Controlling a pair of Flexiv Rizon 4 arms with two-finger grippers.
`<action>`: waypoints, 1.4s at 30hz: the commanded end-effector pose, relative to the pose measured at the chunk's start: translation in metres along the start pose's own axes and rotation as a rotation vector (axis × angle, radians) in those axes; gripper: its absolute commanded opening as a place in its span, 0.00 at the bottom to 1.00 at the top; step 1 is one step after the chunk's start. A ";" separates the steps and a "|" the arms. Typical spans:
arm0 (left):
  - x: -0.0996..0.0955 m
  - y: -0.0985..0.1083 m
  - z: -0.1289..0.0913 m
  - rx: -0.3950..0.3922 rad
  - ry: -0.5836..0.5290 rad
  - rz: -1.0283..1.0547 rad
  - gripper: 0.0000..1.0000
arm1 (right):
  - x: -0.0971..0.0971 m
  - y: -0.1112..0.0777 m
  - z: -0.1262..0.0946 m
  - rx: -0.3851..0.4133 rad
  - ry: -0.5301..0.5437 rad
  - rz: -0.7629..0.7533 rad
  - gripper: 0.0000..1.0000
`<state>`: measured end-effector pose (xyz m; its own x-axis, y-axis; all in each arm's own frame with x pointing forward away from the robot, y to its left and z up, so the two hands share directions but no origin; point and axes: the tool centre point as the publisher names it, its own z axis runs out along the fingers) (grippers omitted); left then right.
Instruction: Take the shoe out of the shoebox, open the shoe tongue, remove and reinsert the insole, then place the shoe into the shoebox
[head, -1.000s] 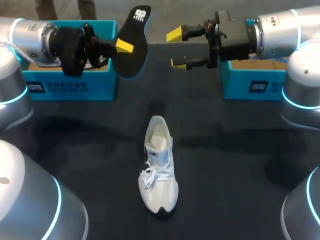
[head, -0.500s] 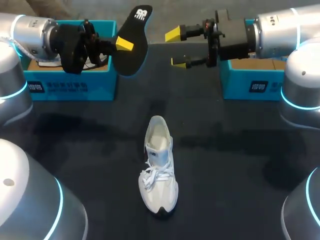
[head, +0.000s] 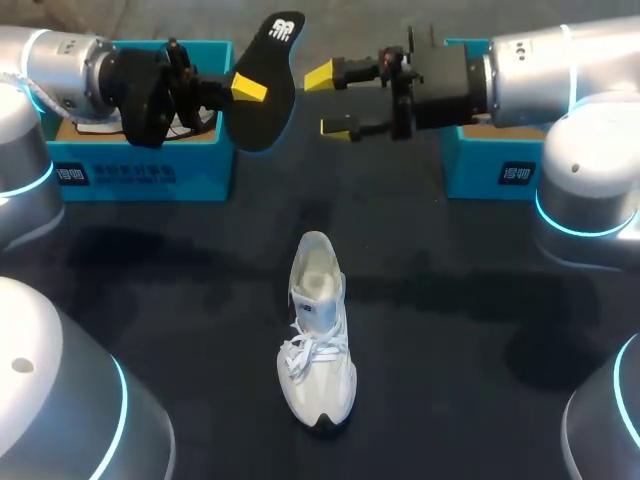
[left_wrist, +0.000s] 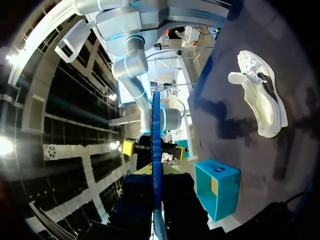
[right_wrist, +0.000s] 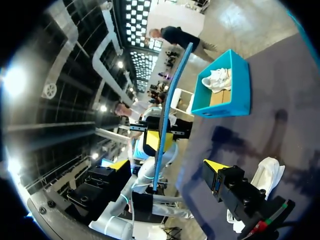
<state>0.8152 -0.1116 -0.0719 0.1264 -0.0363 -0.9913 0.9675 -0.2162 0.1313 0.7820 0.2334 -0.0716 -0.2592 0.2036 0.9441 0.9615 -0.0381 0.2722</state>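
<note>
Insole (head: 262, 85) handling is the step in hand. The black insole is out of the shoe and held on end in the air over the far edge of the table (head: 480, 330). The left gripper (head: 245, 90) pinches it, yellow tips closed on its two faces. The right gripper (head: 328, 101) hangs just beside it without touching, fingers spread wide and holding nothing. The white shoe (head: 318, 330) stands on its sole in the middle of the table, toe toward the near edge, and a teal shoebox (head: 140, 175) sits at the far left corner. If a handover is meant, the right fingers should straddle the insole's free end squarely and close before the left lets go. Reinsertion would likely go best toe end first, laid flat.
</note>
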 end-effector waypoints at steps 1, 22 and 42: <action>0.001 0.000 0.001 -0.001 -0.001 0.002 0.00 | -0.001 0.006 0.012 0.011 0.003 -0.008 0.90; 0.001 0.000 0.001 -0.001 -0.001 0.002 0.00 | 0.010 0.012 0.036 0.051 0.016 -0.063 0.47; 0.001 0.000 0.001 -0.001 -0.001 0.002 0.00 | 0.014 0.005 0.053 0.035 -0.003 -0.085 0.31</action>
<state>0.8156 -0.1116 -0.0720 0.1261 -0.0353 -0.9914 0.9673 -0.2175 0.1308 0.7888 0.2831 -0.0663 -0.3425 0.2021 0.9175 0.9381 0.0193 0.3459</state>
